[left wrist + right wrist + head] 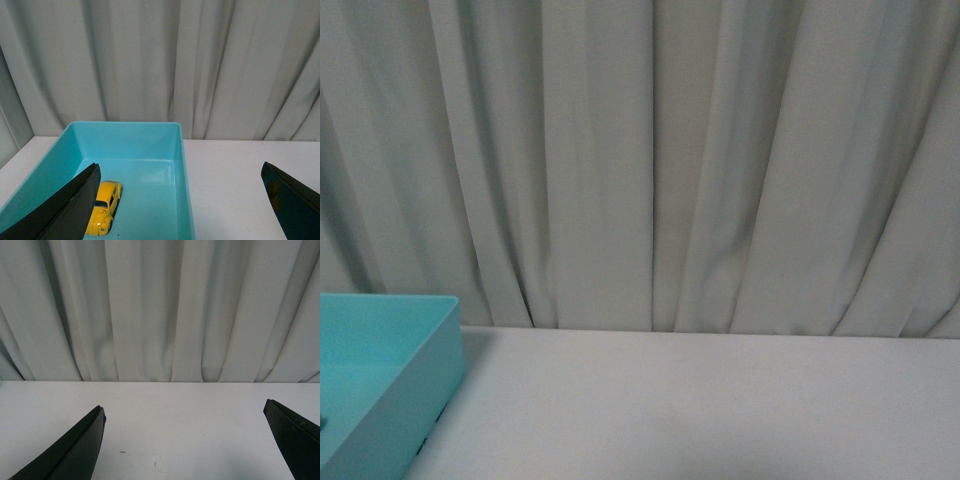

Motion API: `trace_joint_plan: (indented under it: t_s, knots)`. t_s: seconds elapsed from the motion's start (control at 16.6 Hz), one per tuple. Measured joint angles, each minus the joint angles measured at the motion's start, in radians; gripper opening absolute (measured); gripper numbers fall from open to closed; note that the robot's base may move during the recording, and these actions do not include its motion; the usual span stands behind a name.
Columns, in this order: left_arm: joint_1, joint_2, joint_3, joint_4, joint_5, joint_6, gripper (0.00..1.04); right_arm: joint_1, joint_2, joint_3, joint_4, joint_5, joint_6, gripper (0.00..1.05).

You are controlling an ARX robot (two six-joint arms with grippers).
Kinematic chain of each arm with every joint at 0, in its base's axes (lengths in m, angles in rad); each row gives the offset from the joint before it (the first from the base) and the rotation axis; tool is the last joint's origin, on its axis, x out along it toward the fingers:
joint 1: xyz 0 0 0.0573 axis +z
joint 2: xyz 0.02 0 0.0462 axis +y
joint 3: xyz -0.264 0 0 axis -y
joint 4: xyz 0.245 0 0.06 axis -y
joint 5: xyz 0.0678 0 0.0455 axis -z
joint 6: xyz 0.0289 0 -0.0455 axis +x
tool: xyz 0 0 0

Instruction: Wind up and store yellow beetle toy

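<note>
The small glossy yellow beetle toy car lies on the floor of the turquoise plastic bin on the white table; left gripper and right gripper both spread wide, holding nothing

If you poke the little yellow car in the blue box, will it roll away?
Probably. The yellow car sits on its small dark wheels on the smooth floor of the blue box, so a nudge along its length should roll it. The walls would likely stop it. Its glossy, rounded body looks hard and maybe slippery to pinch.
</note>
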Motion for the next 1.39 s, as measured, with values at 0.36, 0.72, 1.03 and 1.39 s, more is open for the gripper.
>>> trace_joint_plan:
  t_s: [0.36, 0.72, 1.03, 1.39]
  knots:
    - [0.0, 0.0, 0.0, 0.0, 0.0, 0.0, 0.98, 0.0, 0.0, 0.0, 0.0, 0.0, 0.0, 0.98]
    - [0.0, 0.0, 0.0, 0.0, 0.0, 0.0, 0.98, 0.0, 0.0, 0.0, 0.0, 0.0, 0.0, 0.98]
    - [0.0, 0.0, 0.0, 0.0, 0.0, 0.0, 0.98, 0.0, 0.0, 0.0, 0.0, 0.0, 0.0, 0.98]
    - [0.0, -0.001, 0.0, 0.001, 0.0, 0.0, 0.98, 0.0, 0.0, 0.0, 0.001, 0.0, 0.0, 0.98]
